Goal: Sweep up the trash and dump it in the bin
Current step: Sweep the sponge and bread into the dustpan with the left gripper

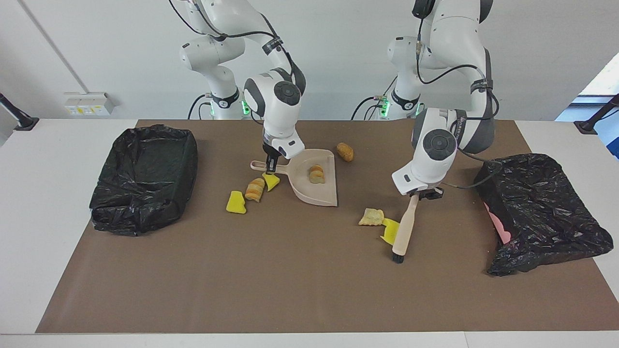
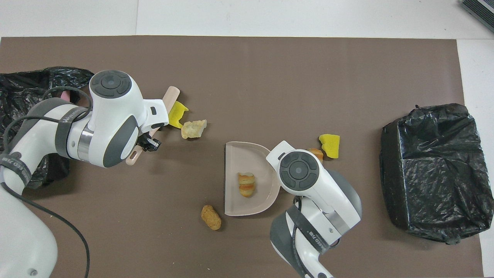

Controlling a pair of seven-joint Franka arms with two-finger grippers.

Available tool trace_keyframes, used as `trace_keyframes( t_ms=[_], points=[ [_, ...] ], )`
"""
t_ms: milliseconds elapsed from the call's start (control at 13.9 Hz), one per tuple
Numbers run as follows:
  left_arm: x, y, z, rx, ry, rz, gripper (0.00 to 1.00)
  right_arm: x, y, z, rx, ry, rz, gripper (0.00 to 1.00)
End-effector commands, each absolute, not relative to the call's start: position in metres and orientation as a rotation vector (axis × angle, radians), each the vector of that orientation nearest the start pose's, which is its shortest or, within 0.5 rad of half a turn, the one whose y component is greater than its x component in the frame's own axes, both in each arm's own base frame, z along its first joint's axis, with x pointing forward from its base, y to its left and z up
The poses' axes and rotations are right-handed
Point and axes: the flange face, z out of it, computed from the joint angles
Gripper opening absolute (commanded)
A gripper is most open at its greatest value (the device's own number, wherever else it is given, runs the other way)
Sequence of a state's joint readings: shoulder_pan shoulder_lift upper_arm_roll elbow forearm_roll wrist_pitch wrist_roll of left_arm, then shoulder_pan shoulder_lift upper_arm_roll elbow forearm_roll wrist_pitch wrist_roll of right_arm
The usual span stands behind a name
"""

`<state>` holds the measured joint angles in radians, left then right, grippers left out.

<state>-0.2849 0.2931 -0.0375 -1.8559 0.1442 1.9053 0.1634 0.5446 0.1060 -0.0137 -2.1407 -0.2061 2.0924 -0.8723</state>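
Brush [image 1: 404, 231] clamped in left gripper [image 1: 421, 194], bristles against yellow sponge chunk [image 1: 389, 230] beside pale scrap [image 1: 371, 217]. Right gripper [image 1: 271, 167] clamped on dustpan [image 1: 316, 186] handle, one lump [image 1: 316, 174] inside. Sweeping step; next, push scraps toward dustpan mouth.

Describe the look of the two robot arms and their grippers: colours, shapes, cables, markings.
Both arms are glossy white with rounded, bulging joints, dark grey bands and round grey caps. Loose black cables run along each arm. Green lights glow at the bases. Grey bands carry white lettering. The left gripper and right gripper are small and black, each under a white wrist block.
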Motion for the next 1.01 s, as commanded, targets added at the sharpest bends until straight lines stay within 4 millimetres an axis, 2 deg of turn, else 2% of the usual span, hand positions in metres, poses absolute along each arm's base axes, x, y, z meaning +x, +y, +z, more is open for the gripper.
trace_keyframes(
  t_ms=[0,72,216,289,433,505,721,866,938],
  points=[
    [0.516,-0.197,0.339,-2.835,0.919,0.424,0.00,0.463,0.257,0.340,-2.400,-2.236,0.270,0.00],
    [0.503,-0.196,0.334,-2.825,0.929,0.458,0.00,0.463,0.257,0.339,-2.402,-2.234,0.269,0.00],
    [0.471,-0.216,0.329,-2.824,0.978,0.496,0.00,0.463,0.257,0.339,-2.402,-2.234,0.272,0.00],
    [0.462,-0.223,0.328,-2.844,0.973,0.511,0.00,0.463,0.257,0.339,-2.402,-2.234,0.272,0.00],
    [0.431,-0.250,0.329,-2.837,1.015,0.535,0.00,0.463,0.257,0.339,-2.403,-2.232,0.272,0.00],
    [0.419,-0.262,0.329,-2.854,0.984,0.540,0.00,0.463,0.257,0.339,-2.403,-2.232,0.272,0.00],
    [0.378,-0.316,0.338,-2.879,0.961,0.543,0.00,0.463,0.257,0.339,-2.403,-2.232,0.272,0.00],
    [0.364,-0.339,0.347,-2.915,0.877,0.541,0.00,0.463,0.256,0.339,-2.405,-2.230,0.272,0.00],
    [0.363,-0.342,0.358,-2.916,0.843,0.550,0.00,0.463,0.257,0.339,-2.403,-2.232,0.272,0.00]
  ],
)
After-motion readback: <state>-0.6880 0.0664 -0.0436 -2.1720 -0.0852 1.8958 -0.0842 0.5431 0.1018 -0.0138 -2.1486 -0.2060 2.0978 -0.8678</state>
